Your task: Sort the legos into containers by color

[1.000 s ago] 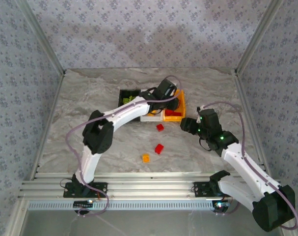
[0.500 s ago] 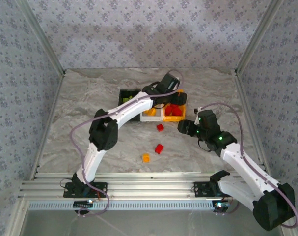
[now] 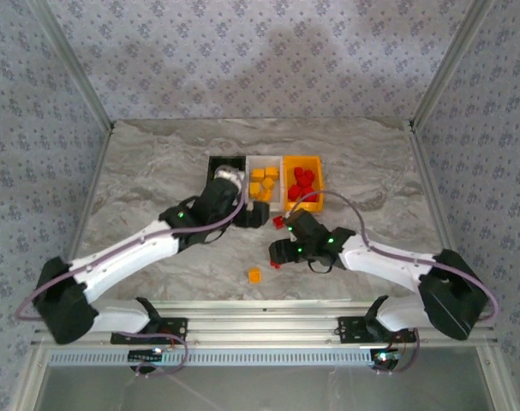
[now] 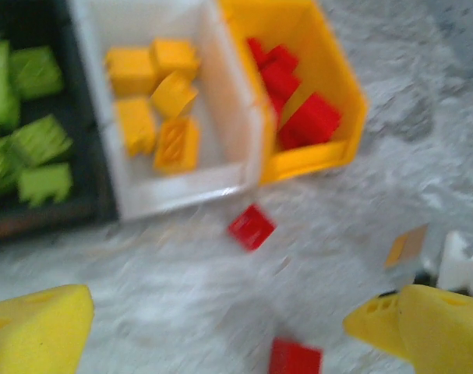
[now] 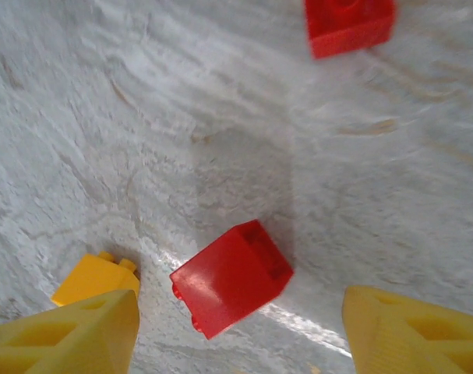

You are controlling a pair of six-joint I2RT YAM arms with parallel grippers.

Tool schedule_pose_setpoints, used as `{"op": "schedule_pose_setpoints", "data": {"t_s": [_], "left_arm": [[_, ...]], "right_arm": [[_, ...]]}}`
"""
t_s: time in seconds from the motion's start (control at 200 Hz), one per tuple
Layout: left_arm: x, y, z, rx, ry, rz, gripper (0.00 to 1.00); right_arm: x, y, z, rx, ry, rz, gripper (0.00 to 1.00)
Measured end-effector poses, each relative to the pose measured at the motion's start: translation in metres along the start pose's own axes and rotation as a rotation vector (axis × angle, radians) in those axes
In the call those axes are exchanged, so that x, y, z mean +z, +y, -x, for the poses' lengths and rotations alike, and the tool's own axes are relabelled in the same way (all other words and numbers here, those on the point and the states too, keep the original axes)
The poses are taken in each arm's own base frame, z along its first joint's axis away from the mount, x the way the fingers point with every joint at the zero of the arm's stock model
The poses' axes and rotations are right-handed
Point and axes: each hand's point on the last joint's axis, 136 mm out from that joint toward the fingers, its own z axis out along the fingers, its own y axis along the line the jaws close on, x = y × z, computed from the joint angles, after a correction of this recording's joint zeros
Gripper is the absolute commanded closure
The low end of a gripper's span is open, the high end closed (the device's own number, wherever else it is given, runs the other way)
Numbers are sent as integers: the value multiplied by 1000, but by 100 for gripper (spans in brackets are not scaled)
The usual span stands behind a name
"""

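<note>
Near the white bin [image 4: 181, 196], the right gripper [image 5: 238, 331] is hovering, fingers spread, over a red brick [image 5: 232, 288]. The left gripper [image 4: 224, 331] is gaping too.

Right gripper [image 5: 238, 331] fingers [image 5: 61, 335]: yellow plastic. Between them, a glossy red plastic toy brick [image 5: 232, 276]; beside one finger, an orange-yellow plastic brick [image 5: 96, 279]. Tabletop [image 5: 181, 117]: grey-white marbled.

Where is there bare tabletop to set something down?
Bare table lies left of the black bin, behind all three bins, and right of the orange-yellow bin. Crowded: the patch before the bins, with the left gripper, right gripper and three loose bricks.
</note>
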Motion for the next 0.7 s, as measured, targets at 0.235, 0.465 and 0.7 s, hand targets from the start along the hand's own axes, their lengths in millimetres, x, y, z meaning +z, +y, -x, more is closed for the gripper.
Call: {"op": "schedule_pose_setpoints", "data": {"t_s": [0.235, 0.465, 0.7], "left_arm": [[-15, 45, -43, -58, 31, 107, 0], [-23, 59, -49, -90, 6, 143, 1], [-22, 62, -54, -97, 13, 153, 1]], "right_arm": [[28, 2, 1, 3, 37, -101, 30], [35, -8, -15, 33, 80, -179, 46], [28, -16, -18, 63, 59, -205, 70]]}}
